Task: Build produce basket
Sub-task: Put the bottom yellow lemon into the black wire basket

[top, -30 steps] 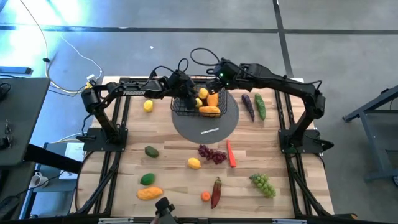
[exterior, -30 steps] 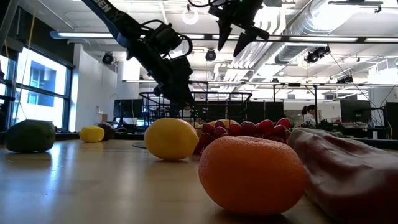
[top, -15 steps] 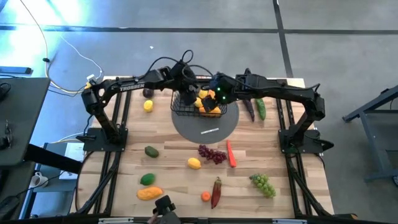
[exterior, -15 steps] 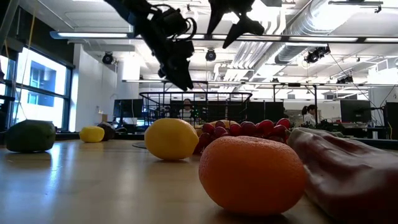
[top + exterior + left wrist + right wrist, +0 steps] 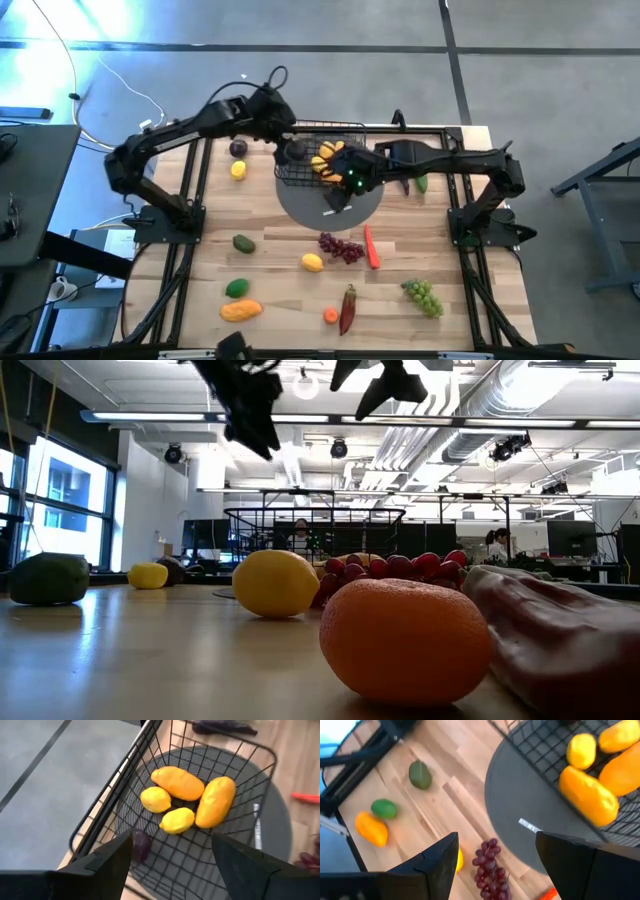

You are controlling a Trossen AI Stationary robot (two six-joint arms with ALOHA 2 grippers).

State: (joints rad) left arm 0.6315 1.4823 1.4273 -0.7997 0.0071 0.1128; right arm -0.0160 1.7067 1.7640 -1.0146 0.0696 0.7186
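- Basket (image 5: 322,160) sits on the far half of the grey mat (image 5: 345,207), near the table's far edge, centre.
- L wrist view looks down into the basket (image 5: 200,845): two mangos (image 5: 178,782), two lemons (image 5: 155,799), a plum (image 5: 140,845) by the near wall. High view gives only a yellow-orange clump there.
- R wrist view shows the basket (image 5: 545,750) corner over the mat (image 5: 520,800), w/ yellow and orange fruit behind the mesh.
- Low view: basket (image 5: 315,532) seen as a wire frame behind the foreground fruit; contents not readable.
- Left gripper (image 5: 290,150) hangs above the basket's left end, arm reaching in from the table's left. Jaws apart, nothing between them; L wrist view shows both fingers (image 5: 105,865) spread w/ the basket in the gap.
- Right gripper (image 5: 340,195) is over the mat just in front of the basket, arm stretched in from the right. Fingers (image 5: 440,860) spread wide, empty.
- Low view: both grippers high above the table, near the ceiling lights; left (image 5: 250,420), right (image 5: 385,385).
- Loose produce on the table: red grapes (image 5: 340,247), carrot (image 5: 372,247), lemon (image 5: 313,263), green grapes (image 5: 423,296), orange (image 5: 331,316), pepper (image 5: 347,306).
- Left side: lemon (image 5: 238,170), plum (image 5: 238,149), avocado (image 5: 243,243), lime (image 5: 237,288), mango (image 5: 241,310).
- Low view only: orange (image 5: 405,640) up close, filling the foreground.
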